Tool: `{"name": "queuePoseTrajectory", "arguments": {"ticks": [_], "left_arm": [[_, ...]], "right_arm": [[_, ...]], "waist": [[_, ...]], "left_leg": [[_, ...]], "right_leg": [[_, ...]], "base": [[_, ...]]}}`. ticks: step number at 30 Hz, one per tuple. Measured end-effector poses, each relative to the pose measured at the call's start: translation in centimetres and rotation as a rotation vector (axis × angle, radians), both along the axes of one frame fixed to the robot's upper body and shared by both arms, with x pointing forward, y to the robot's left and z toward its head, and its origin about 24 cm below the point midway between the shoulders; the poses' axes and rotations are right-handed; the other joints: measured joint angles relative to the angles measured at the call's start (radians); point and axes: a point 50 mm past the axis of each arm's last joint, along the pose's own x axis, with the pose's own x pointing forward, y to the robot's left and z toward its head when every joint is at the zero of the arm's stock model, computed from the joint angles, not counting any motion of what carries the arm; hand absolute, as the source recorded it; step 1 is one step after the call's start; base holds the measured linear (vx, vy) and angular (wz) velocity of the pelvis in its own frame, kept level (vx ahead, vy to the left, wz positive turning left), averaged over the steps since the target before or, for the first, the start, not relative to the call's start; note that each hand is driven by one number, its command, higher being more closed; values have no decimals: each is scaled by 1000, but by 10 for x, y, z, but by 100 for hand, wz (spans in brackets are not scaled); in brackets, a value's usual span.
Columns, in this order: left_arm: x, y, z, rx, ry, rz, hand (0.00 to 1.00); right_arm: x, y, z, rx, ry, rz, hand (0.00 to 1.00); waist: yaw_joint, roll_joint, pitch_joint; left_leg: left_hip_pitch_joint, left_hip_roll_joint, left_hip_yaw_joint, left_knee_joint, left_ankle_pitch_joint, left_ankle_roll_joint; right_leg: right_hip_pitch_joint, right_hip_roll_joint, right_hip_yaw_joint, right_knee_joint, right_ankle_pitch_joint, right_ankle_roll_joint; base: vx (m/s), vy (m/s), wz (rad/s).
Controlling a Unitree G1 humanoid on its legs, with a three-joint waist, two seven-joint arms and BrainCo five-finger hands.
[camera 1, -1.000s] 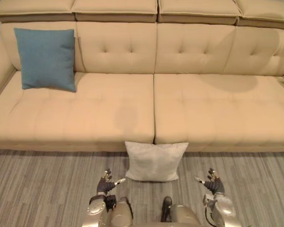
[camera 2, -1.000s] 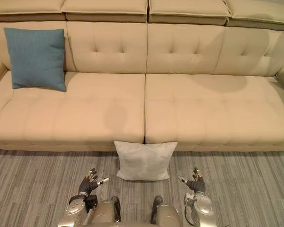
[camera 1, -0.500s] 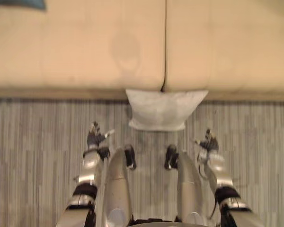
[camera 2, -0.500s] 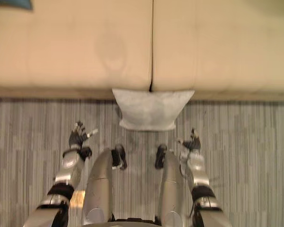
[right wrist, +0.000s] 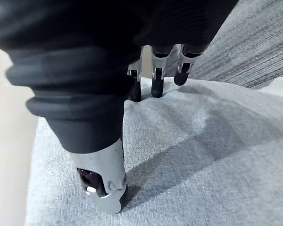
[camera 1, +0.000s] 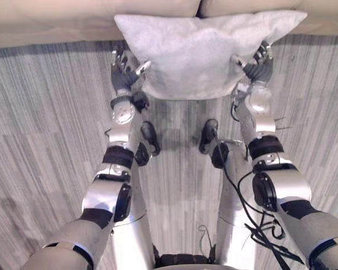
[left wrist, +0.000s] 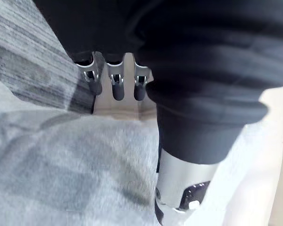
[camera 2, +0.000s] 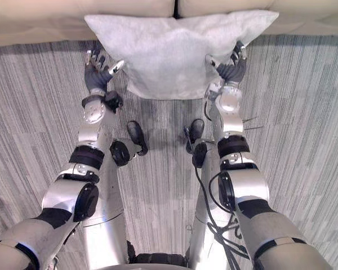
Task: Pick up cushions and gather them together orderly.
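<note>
Grey streaked floor (camera 1: 45,112) in front of a beige upholstered sofa (camera 1: 45,19), whose lower front runs along the far side of the scene. Item: one cushion (camera 1: 197,56), pale grey-white and roughly square, with pointed corners. Its cover is a plain, fine woven fabric without pattern or trim, and it is softly creased and slightly plump in the middle. Position: on the floor, with its far edge against the sofa front, below the dark seam between two seat sections. Whether it lies flat or leans cannot be told. Left hand (camera 1: 123,70): at the cushion's left edge, fingers straight and spread, with the thumb reaching towards the fabric and its tip at the cushion's border; it grasps nothing. Right hand (camera 1: 258,64): at the cushion's right edge near the far corner, fingers extended. In the right wrist view the dark fingertips (right wrist: 155,87) rest on the cloth and the thumb (right wrist: 101,183) stretches out above it, not curled round anything. The cushion sits between the two hands.
</note>
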Motion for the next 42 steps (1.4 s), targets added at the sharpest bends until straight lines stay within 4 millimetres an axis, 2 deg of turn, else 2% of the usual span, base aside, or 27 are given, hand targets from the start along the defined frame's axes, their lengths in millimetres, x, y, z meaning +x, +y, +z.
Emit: {"name": "queuePoseTrajectory", "arguments": {"ticks": [3, 9, 12, 14, 17, 19, 20, 22, 24, 26, 27, 29, 30, 31, 34, 38, 40, 42], "left_arm": [[1, -2, 11, -4, -19, 16, 100], [-2, 0, 20, 34, -53, 31, 100], [-9, -3, 26, 44, -100, 27, 100], [-17, -1, 22, 43, -127, 22, 100], [-32, 0, 4, 47, -141, 19, 100], [-44, 0, -16, 49, -136, 14, 100], [-57, -3, -35, 56, -117, -1, 100], [-66, -5, -50, 61, -90, -14, 100], [-90, -9, -86, 33, -8, -32, 100], [-108, -8, -107, 21, 43, -39, 100], [-119, -5, -120, 25, 81, -32, 100], [-134, -1, -136, 28, 133, -26, 100], [-138, 0, -141, 32, 148, -26, 100], [-148, 3, -154, 36, 194, -28, 100], [-162, 8, -162, 39, 218, -24, 100], [-166, 9, -166, 45, 229, -32, 100], [-169, 9, -170, 48, 248, -36, 100], [-173, 8, -176, 61, 276, -55, 100]], "right_arm": [[0, 3, 9, 33, -23, 4, 100], [-5, 11, 18, 50, -73, 34, 100], [-16, 14, 12, 40, -119, 58, 100], [-22, 20, 2, 39, -128, 84, 100], [-41, 28, -22, 46, -158, 125, 100], [-55, 30, -44, 48, -154, 135, 100], [-71, 28, -64, 27, -142, 136, 100], [-82, 27, -79, 15, -117, 128, 100], [-108, 24, -110, -39, -51, 116, 100], [-128, 23, -122, -75, -33, 127, 100], [-139, 25, -128, -100, -27, 145, 100], [-152, 30, -133, -137, -21, 181, 100], [-155, 31, -136, -152, -15, 193, 100], [-160, 33, -144, -175, 12, 218, 100], [-159, 35, -150, -200, 30, 266, 100], [-157, 34, -157, -240, 61, 296, 100], [-152, 36, -163, -257, 90, 312, 100], [-151, 32, -172, -278, 133, 309, 100]], "waist": [[-2, 0, 0], [-10, 0, -1], [-14, 0, -2], [-19, -1, -2], [-19, -1, -4], [-14, -2, -47], [-5, -1, -81], [0, -1, -81], [-4, 1, -125], [-1, 0, -156], [0, 0, -191], [-1, 1, -233], [-1, 0, -248], [-2, -1, -292], [1, 1, -318], [1, 0, -326], [-4, 0, -325], [-12, -6, -322]], "left_leg": [[-21, 4, 0, 7, 1, -2], [-26, 6, 0, 17, 2, -4], [-8, 17, -2, 28, 2, -3], [45, 22, -2, 19, 2, -4], [197, 22, -1, -48, 3, -8], [275, 22, 5, -113, 8, -27], [365, 19, 20, -186, 17, -41], [460, 16, 33, -231, 25, -43], [623, 4, 41, -319, 30, -52], [747, 3, 61, -391, 32, -57], [816, -2, 79, -444, 37, -65], [917, -21, 104, -530, 51, -77], [949, -31, 110, -561, 59, -78], [1017, -54, 128, -646, 81, -75], [1131, -83, 163, -761, 110, -70], [1203, -102, 171, -795, 100, -60], [1246, -102, 176, -788, 64, -53], [1319, -117, 172, -763, 21, -47]], "right_leg": [[-24, 2, 0, 7, 2, -3], [-30, 4, 2, 16, 3, -4], [-8, 8, -2, 22, 3, -4], [46, 15, -3, 5, 3, -4], [201, 27, -16, -66, 6, -9], [280, 36, -24, -133, 11, -6], [367, 41, -32, -208, 26, -10], [456, 42, -35, -252, 30, -14], [627, 46, -49, -346, 34, -9], [751, 57, -52, -430, 47, -1], [816, 60, -51, -491, 60, 5], [909, 62, -45, -581, 79, 21], [937, 62, -40, -610, 86, 25], [998, 62, -29, -694, 113, 33], [1111, 74, -2, -837, 173, 39], [1147, 69, 34, -836, 186, 42], [1132, 63, 48, -732, 174, 60], [1081, 33, 58, -477, 165, 82]], "base": [[-44, 8, -5], [-32, 18, -1], [-33, 22, -4], [-50, 13, -4], [-63, -32, -1], [-40, -73, -3], [26, -54, -4], [69, -41, 2], [171, -33, 8], [255, 20, -5], [220, 54, -14], [184, 47, -13], [213, 43, -10], [246, 43, -8], [185, 43, -20], [98, 82, -32], [24, 93, -27], [19, 47, 9]]}}
